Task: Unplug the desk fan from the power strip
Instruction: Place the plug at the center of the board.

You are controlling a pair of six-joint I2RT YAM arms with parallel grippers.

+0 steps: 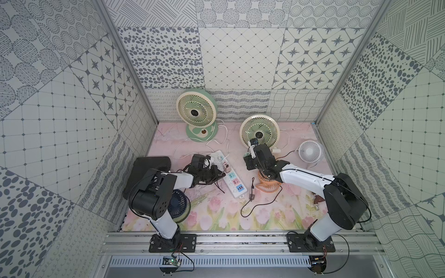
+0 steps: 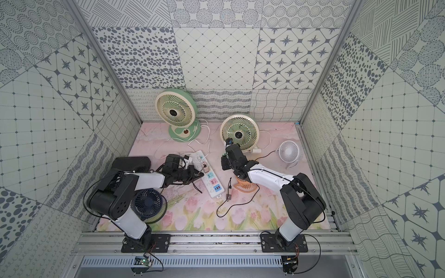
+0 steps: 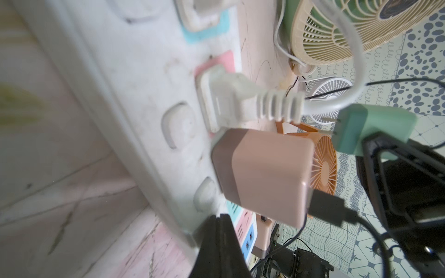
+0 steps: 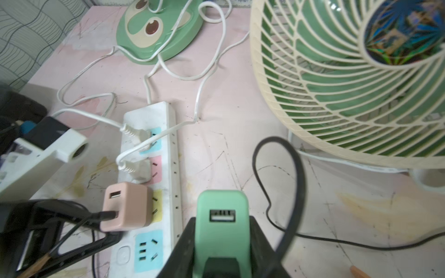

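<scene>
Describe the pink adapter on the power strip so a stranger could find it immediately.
Find the white power strip mid-table. The pink adapter sits in its yellow socket, beside two white plugs. It alone is a pink cube with a black cable.

Left claw point(image 3: 216, 232) closed, low and outstretched; right claw point(image 4: 222, 231) tight around green adapter point(image 4: 221, 202).

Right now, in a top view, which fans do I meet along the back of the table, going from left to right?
tall green fan → cream-grilled fan → small white fan
</scene>
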